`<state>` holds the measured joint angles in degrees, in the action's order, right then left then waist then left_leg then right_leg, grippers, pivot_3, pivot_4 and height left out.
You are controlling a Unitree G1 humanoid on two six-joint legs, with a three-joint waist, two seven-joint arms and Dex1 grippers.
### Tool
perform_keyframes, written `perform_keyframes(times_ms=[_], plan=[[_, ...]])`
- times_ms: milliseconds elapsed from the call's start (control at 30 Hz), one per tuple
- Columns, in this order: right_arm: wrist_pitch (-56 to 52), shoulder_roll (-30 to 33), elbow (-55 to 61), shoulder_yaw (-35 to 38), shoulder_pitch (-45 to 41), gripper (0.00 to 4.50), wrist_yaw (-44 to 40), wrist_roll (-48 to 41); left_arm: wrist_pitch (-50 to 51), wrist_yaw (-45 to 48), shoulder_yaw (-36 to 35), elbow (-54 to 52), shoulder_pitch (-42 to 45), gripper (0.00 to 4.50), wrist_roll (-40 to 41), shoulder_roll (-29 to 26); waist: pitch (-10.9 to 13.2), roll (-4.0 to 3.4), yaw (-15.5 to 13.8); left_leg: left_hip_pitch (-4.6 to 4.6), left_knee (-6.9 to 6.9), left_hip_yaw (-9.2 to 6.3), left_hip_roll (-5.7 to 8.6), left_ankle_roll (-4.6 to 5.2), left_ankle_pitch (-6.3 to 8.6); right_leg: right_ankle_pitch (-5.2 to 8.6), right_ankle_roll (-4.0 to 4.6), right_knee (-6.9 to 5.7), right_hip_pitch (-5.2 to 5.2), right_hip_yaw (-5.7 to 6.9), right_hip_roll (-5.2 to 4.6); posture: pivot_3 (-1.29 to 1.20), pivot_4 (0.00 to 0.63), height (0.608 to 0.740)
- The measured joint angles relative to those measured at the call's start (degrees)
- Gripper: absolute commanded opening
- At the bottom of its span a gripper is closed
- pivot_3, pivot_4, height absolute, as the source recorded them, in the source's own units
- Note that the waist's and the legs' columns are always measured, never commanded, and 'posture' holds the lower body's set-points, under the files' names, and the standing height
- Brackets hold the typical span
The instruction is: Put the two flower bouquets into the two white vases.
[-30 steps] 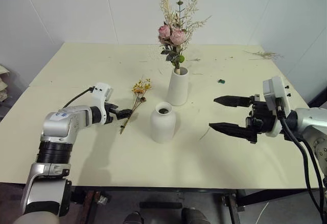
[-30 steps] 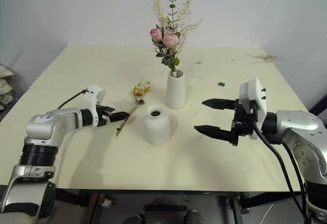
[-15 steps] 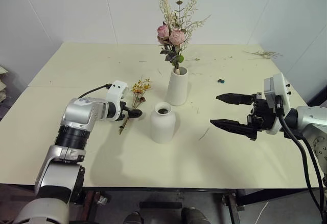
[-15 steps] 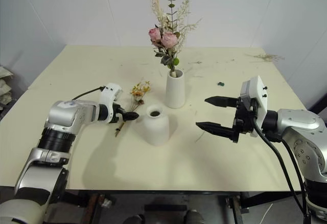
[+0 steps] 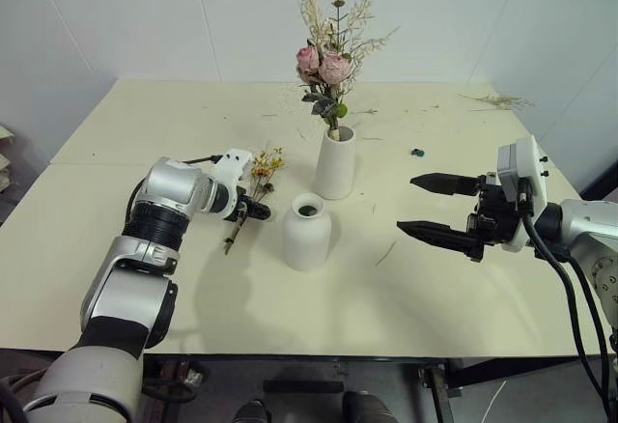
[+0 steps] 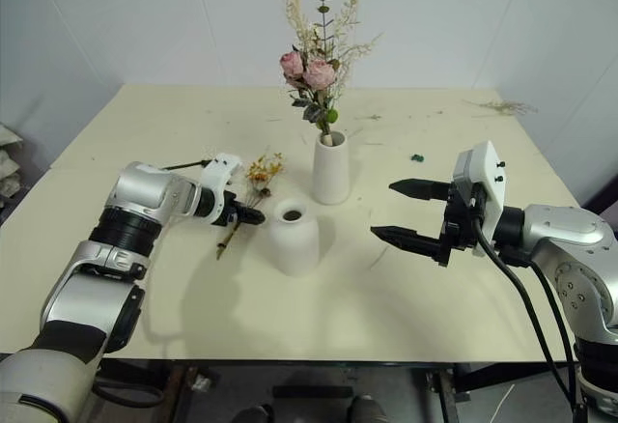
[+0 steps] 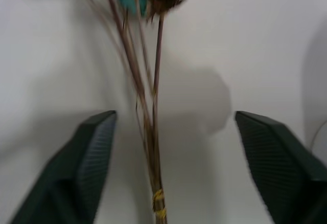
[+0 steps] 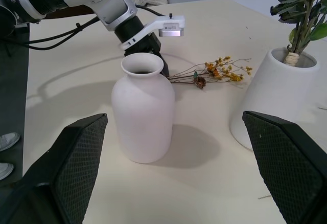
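Straddling yellow bouquet (image 7: 150, 132) stems, left gripper (image 7: 173, 173) parted, round vase (image 5: 307, 231) empty

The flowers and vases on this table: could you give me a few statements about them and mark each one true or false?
1. The pink rose bouquet stands in the tall white vase. True.
2. The round-bodied vase already holds flowers. False: its mouth is empty.
3. The yellow-orange bouquet lies flat on the table. True.
4. The left tool has its fingers on either side of the yellow-orange bouquet's stems, not yet closed on them. True.
5. The right tool is holding the round-bodied vase. False: it is open and empty, hanging off to that vase's side.
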<state>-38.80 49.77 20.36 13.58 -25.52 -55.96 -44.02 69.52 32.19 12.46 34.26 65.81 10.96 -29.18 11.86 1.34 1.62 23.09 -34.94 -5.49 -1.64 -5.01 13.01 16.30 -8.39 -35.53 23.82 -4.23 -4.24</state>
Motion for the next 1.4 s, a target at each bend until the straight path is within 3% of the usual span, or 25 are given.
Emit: perform_keyframes(times_ms=[300,867,1033,1133,1400], plan=[[0.1,-0.1,0.6,0.0,1.4,4.50,0.4,0.0,-0.3,0.2,-0.4,-0.1,-0.1,0.06,-0.6,-0.1,0.0,0.01,0.0,0.00,0.00,0.00,0.00,0.00,0.00,0.00,0.00,-0.01,0.00,0.00,0.00,0.00,0.150,0.740],[1.5,-1.2,0.6,0.2,2.2,4.50,2.3,0.1,-43.2,-8.7,-24.9,0.4,-1.1,0.06,3.3,3.4,0.0,0.02,-0.2,0.00,-0.07,0.01,0.00,-0.02,-0.01,-0.05,-0.07,-0.03,-0.02,-0.01,-0.01,0.00,0.150,0.740],[2.3,-1.2,0.6,0.2,2.2,4.50,2.7,0.1,-53.9,-2.8,-28.9,-1.1,-1.8,0.06,8.8,6.4,0.0,0.02,-0.2,0.00,-0.11,0.01,0.00,-0.03,-0.01,-0.07,-0.09,-0.01,-0.06,0.00,-0.01,0.00,0.150,0.740],[2.6,-1.3,0.6,0.2,2.2,4.50,3.0,0.1,-56.9,8.7,-31.9,-6.3,-3.2,0.06,18.3,9.6,0.0,0.02,-0.2,0.01,-0.10,0.02,0.00,-0.04,-0.02,-0.08,-0.09,0.02,-0.07,-0.01,-0.01,0.00,0.150,0.740],[2.7,-1.5,0.6,0.2,2.6,4.50,3.9,0.1,-52.5,19.9,-31.9,-13.8,-5.9,0.06,28.6,10.3,0.0,0.02,0.0,-0.15,-0.17,0.02,0.00,-0.01,-0.01,-0.08,-0.08,-0.07,-0.19,-0.03,0.00,0.00,0.150,0.740]])
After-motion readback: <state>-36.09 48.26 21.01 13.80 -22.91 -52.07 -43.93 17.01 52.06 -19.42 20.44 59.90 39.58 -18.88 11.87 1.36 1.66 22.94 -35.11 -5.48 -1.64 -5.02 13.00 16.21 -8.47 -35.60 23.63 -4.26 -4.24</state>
